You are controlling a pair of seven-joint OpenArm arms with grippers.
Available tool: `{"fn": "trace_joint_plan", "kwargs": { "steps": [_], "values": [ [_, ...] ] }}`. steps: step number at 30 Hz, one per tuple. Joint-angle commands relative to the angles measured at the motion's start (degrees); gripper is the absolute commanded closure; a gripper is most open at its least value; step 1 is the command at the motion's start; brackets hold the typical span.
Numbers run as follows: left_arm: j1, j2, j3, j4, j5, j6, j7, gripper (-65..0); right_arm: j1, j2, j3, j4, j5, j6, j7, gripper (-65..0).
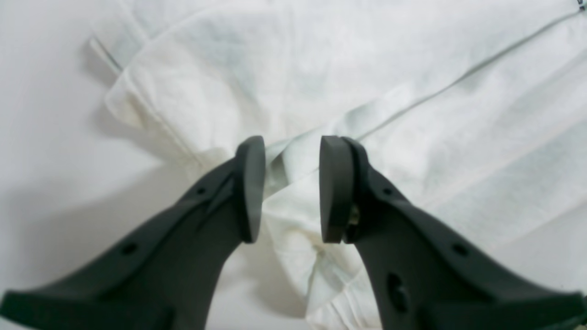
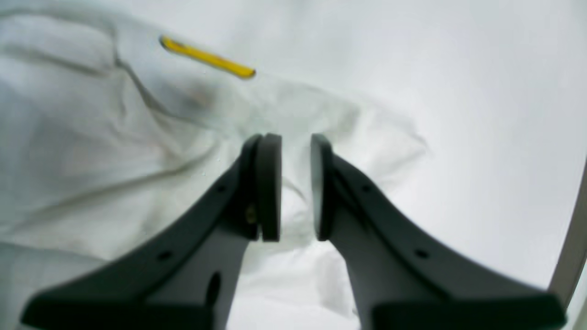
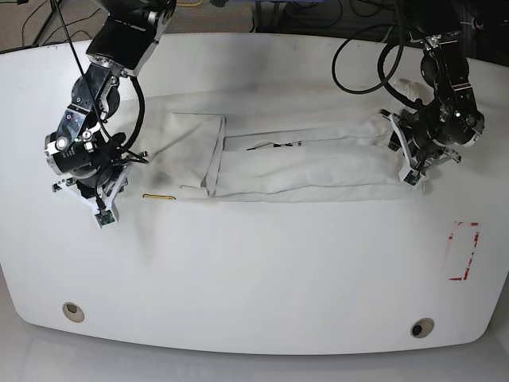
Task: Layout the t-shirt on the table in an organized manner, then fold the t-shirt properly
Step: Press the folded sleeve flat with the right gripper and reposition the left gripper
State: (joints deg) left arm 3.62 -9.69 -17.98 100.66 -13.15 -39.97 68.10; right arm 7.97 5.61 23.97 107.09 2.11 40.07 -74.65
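Observation:
The white t-shirt lies on the table as a long folded strip, with black lettering showing near its middle. Its yellow tag sits near the strip's left end. My left gripper is at the strip's right end. In the left wrist view the left gripper has its jaws apart over a creased fold of the t-shirt. My right gripper is at the left end. In the right wrist view the right gripper shows a narrow gap over rumpled t-shirt, with the tag ahead of it.
A red-outlined rectangle marks the table's right side. Two metal grommet holes sit near the front edge. Black cables trail behind the left arm. The table's edge shows at the right of the right wrist view.

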Motion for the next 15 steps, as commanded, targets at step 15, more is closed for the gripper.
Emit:
{"fn": "trace_joint_plan", "kwargs": {
  "steps": [15],
  "values": [
    [-2.5, 3.0, -8.6, 2.4, -0.5, 0.0, -0.5, -40.8, -4.4, 0.2, -0.1, -13.9, 0.8, -0.1, 16.8, -10.1]
  ]
}}
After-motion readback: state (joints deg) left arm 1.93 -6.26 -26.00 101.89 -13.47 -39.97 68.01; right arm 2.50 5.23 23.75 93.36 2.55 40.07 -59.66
